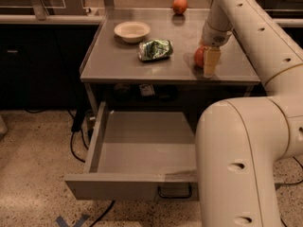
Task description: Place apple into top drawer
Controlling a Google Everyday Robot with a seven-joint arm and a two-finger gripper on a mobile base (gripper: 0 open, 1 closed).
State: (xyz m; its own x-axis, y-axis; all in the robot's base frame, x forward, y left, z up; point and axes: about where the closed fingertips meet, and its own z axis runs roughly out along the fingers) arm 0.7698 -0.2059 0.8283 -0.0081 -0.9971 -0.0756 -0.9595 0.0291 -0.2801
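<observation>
- apple (pixel 199 56) sits on the grey table (pixel 123 63), near the front right edge; only its left part shows, the right side is covered by the gripper
- gripper (pixel 207 63) is down at the apple, its cream tip touching or nearly touching the tabletop just right of the fruit; the far side is hidden behind the apple, so cannot tell whether it is clamped on the apple or spread loose around it
- robot arm (pixel 246 27) comes down from the top right to the gripper; its big lower link (pixel 241 164) fills the bottom right and is cut off by the frame edge
- top drawer (pixel 142 143) is pulled out below the table with its grey floor bare; its right side and part of the front panel are hidden behind the arm link
- dark wire handle (pixel 174 192) is on the face of the front panel, its right end up against the arm link
- crumpled green packet (pixel 155 49) lies mid-table, left of the apple and apart from it; print unreadable
- cream bowl (pixel 132 30) is behind and left of the packet; it is empty
- orange fruit (pixel 179 5) is at the far edge of the table, well apart from the apple
- dim shapes in the shadowed gap (pixel 147 90) under the tabletop, too dark to name
- black cables (pixel 75 141) trail on the speckled floor left of the drawer
- blue tape mark (pixel 71 220) at the bottom edge, cut off
</observation>
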